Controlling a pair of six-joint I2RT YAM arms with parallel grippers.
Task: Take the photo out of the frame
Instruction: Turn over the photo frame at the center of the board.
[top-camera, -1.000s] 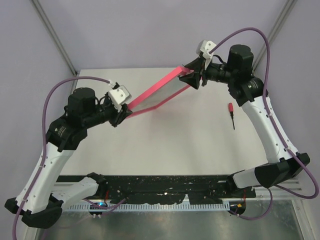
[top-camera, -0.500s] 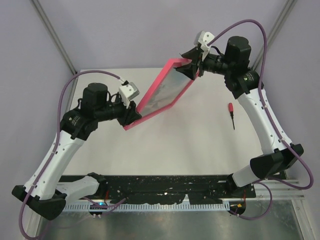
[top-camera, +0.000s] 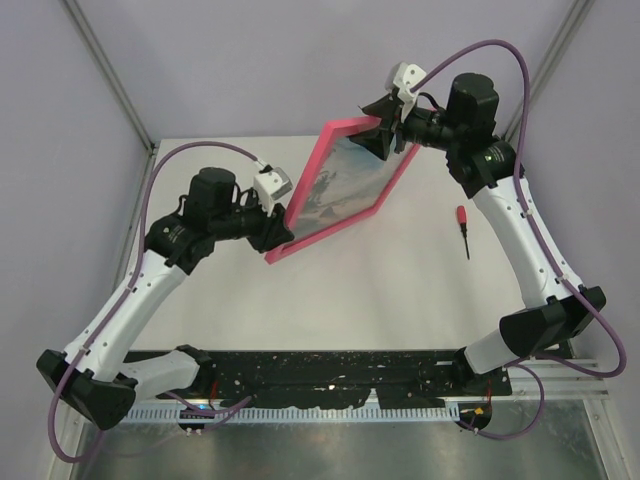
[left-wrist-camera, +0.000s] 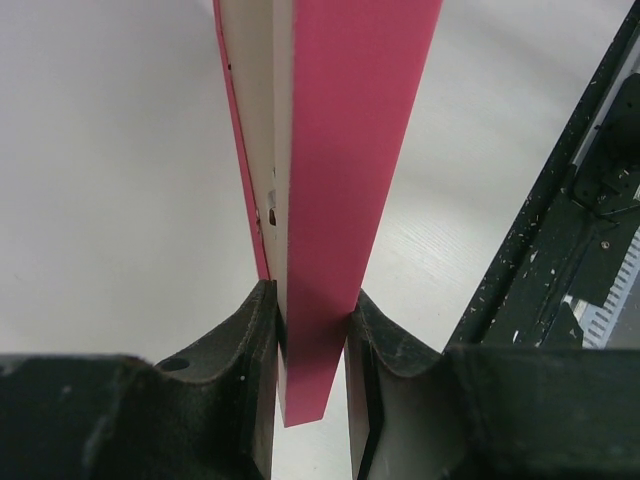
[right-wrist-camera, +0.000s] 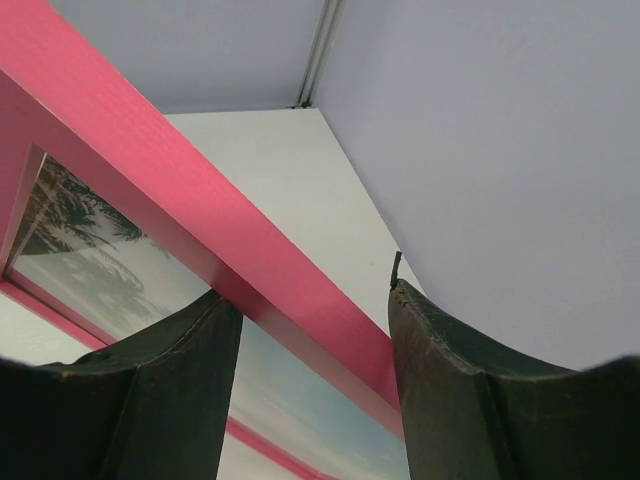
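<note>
Swung more upright than a second ago: glossy beach photo (top-camera: 345, 185) inside slim pink frame (left-wrist-camera: 340, 150), aloft above matte white table (top-camera: 400, 280); left gripper (left-wrist-camera: 312, 330) clamped on lower corner; right gripper (right-wrist-camera: 315, 330) astride top rail, grip unclear

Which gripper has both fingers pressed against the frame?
The left gripper, clamping the frame at its near corner; the right gripper at the far corner shows a gap beside one finger.

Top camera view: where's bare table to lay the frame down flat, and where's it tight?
Widest bare patch: the table between the raised frame and the black rail at the near edge. Tighter on the right, around the red screwdriver and the right arm; the left arm overhangs the left side.
</note>
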